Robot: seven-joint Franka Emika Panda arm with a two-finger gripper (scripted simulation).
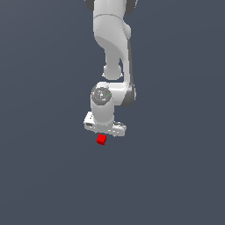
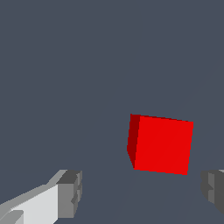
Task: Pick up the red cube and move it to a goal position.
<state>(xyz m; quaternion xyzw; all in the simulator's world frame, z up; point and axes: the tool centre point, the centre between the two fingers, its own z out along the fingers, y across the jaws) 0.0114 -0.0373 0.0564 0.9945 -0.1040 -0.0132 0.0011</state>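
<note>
I count 1 red cube, 1 white arm and 1 tool over a plain grey-blue worktop.

Exterior view: the arm hangs from 12 o'clock, wrist pointed down, with the tool's white crossbar tilted so its end toward the exterior view's right sits lower. The cube shows directly at 6 o'clock of that crossbar, just beside its underside. From this side I cannot see the fingers, nor tell whether the cube rests on the worktop.

Wrist view: I see 2 fingertips, grey-padded and set wide apart, so the tool stands spread with nothing clamped. The cube lies ahead of the tips, in line with the gap between them and nearer the finger seen only as a grey edge; it touches neither. The cube is turned slightly, showing 1 bright face and 1 darker, narrow side face.
</note>
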